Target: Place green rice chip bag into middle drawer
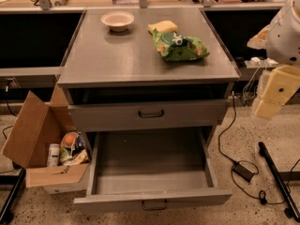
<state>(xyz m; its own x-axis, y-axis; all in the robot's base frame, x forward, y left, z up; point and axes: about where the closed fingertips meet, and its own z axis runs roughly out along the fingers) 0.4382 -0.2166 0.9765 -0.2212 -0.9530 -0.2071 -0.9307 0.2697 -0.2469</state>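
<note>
The gripper (272,100) hangs at the right edge of the view, beside the grey cabinet's right side and touching nothing; it is fully open. Up and to its left, the green rice chip bag (180,45) lies crumpled on the cabinet top (117,60), touching a yellow sponge (162,26) just behind it. Farther left sits a pale bowl (117,20). Below and left of the gripper, the middle drawer (150,161) stands pulled out, under a closed drawer front (187,114). Far to the left sits an open cardboard box (33,135).
</note>
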